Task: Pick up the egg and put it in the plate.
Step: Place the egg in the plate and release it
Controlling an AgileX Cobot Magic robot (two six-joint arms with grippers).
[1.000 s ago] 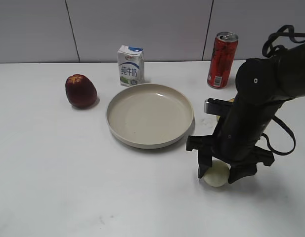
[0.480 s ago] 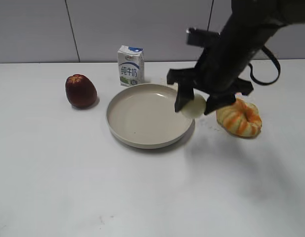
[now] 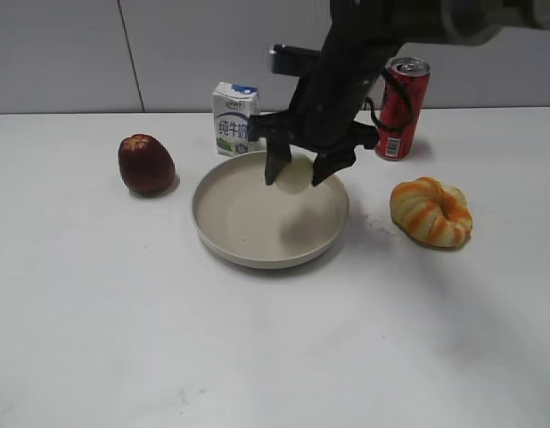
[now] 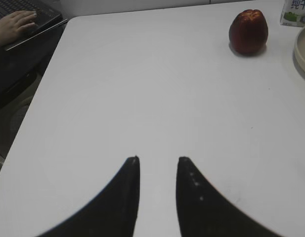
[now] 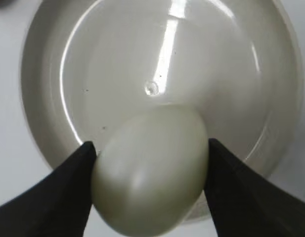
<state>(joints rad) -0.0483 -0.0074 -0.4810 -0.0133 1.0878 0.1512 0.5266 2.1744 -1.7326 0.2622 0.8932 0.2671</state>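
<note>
1. Egg (image 5: 151,170) is clamped between both fingers of the right gripper (image 3: 298,169), held in the air above the plate (image 3: 223,234), over its back-right part, not resting on it.
2. Key relation: the plate floor lies straight below the egg in the right wrist view, rim all round it, so lowering and letting go looks like all that's left.
3. Egg's long axis looks to run roughly crosswise to the finger line, slightly tilted.
4. Right arm does the work; left gripper (image 4: 157,159) hovers over bare table, fingers narrowly apart, holding nothing, well away from the plate.
5. Versus 0.5 s ago: gripper and egg have moved from the plate's right rim to over the plate. Bun (image 3: 430,210), can (image 3: 400,107), milk carton (image 3: 234,118), apple (image 3: 145,163) unmoved.
</note>
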